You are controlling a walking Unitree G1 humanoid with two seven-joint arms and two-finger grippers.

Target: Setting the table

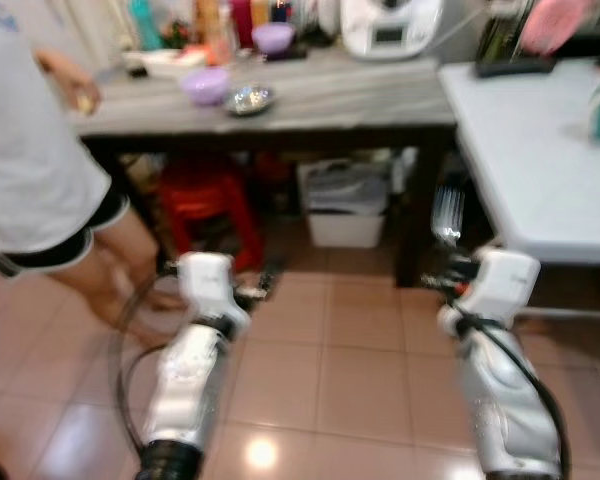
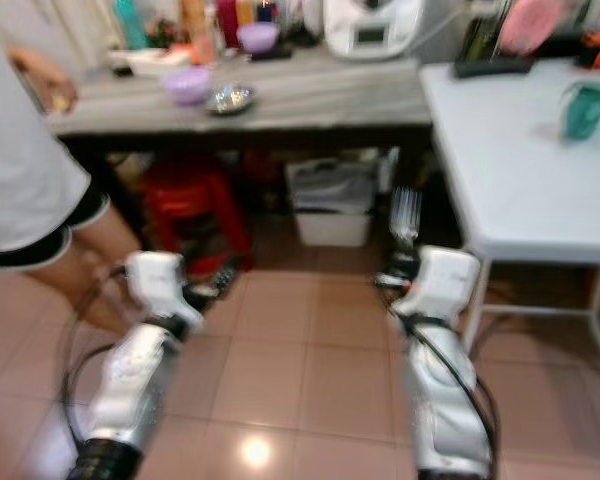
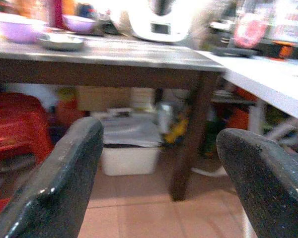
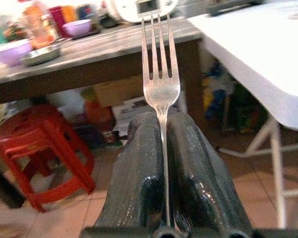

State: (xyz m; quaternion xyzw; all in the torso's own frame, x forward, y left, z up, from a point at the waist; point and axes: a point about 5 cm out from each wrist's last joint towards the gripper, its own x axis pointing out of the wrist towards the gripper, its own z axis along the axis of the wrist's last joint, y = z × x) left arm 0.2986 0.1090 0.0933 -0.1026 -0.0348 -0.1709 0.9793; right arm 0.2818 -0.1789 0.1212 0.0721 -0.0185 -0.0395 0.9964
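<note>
closest to you in the right wrist view, the right gripper [image 4: 164,148] has its two black fingers [image 4: 134,173] clenched on the handle of a silver metal fork [image 4: 160,74]. the handle runs down the seam between them and the tines stick straight out past the fingertips, so the fork's long axis lines up with the fingers' own direction. in the left eye view you see the same fork as a pale blur rising just above the right wrist, right of centre in the frame.

what matters for your next move is where the white plastic tabletop [image 1: 540,150] lies from that fork: it fills the upper right of the left eye view, ahead of the right gripper, with its near edge just beyond the tines. the right arm is clearly the nearer one to it. you will likely have to move the fork over the edge and keep its long axis flat before letting go.

your left gripper [image 3: 159,163] hangs released, fingers spread wide with nothing between them, high over the tiled floor [image 1: 320,340]. a teal cup [image 2: 585,108] stands far along the white tabletop. a person in a white shirt [image 1: 25,140] stands at the left of the frame beside the grey wooden tabletop [image 1: 310,95], well clear of your path.
</note>
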